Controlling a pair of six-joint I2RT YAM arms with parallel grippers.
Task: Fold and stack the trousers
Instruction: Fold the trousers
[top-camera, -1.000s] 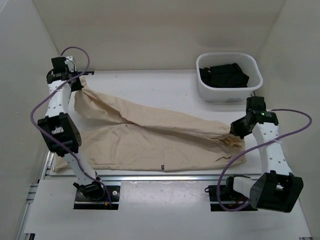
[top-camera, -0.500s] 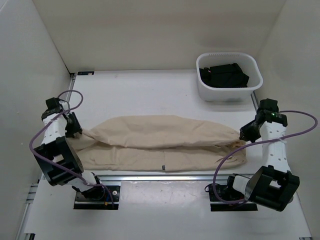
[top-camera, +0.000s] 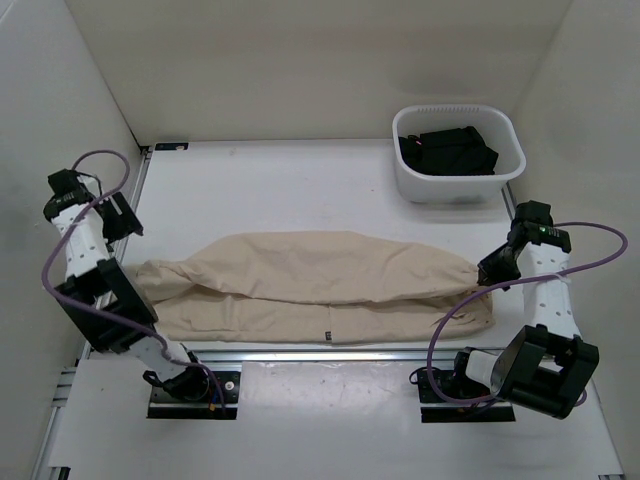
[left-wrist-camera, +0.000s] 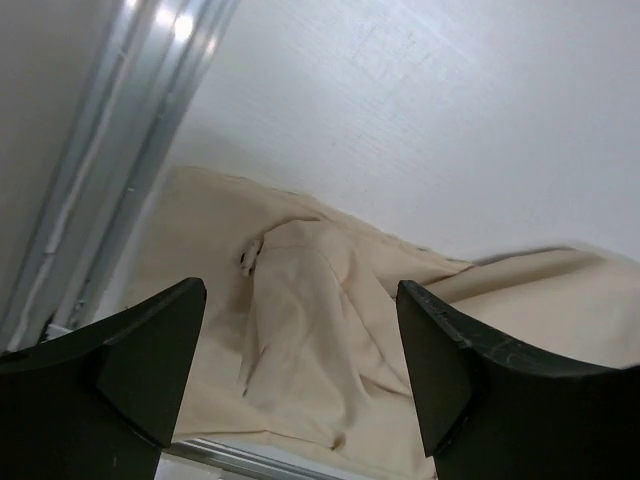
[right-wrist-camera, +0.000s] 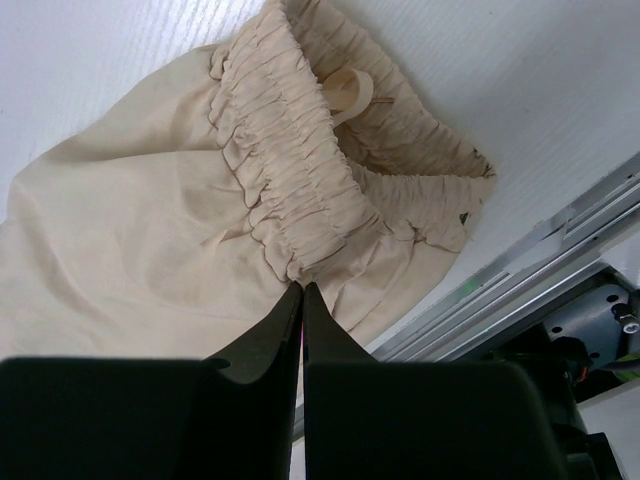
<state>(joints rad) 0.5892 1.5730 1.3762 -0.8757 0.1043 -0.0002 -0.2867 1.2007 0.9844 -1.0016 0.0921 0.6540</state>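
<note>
The light beige trousers (top-camera: 320, 285) lie lengthwise across the near part of the table, one leg folded over the other, with a small dark label (top-camera: 325, 334) at the near edge. My left gripper (top-camera: 122, 218) hangs open above and left of the leg ends, holding nothing. In the left wrist view the rumpled trousers (left-wrist-camera: 320, 330) show between the spread fingers of the left gripper (left-wrist-camera: 300, 370). My right gripper (top-camera: 490, 270) is shut on the gathered waistband (right-wrist-camera: 300, 200) at the right end, where the right gripper (right-wrist-camera: 302, 290) pinches its edge.
A white basket (top-camera: 458, 185) holding dark clothes (top-camera: 447, 150) stands at the back right. A metal rail (top-camera: 320, 353) runs along the table's near edge, just past the trousers. White walls close in on the left and right sides.
The left gripper brought the upper leg toward me onto the lower leg, then opened, let go and drew back up to the left. The right gripper stays shut on the waistband.
</note>
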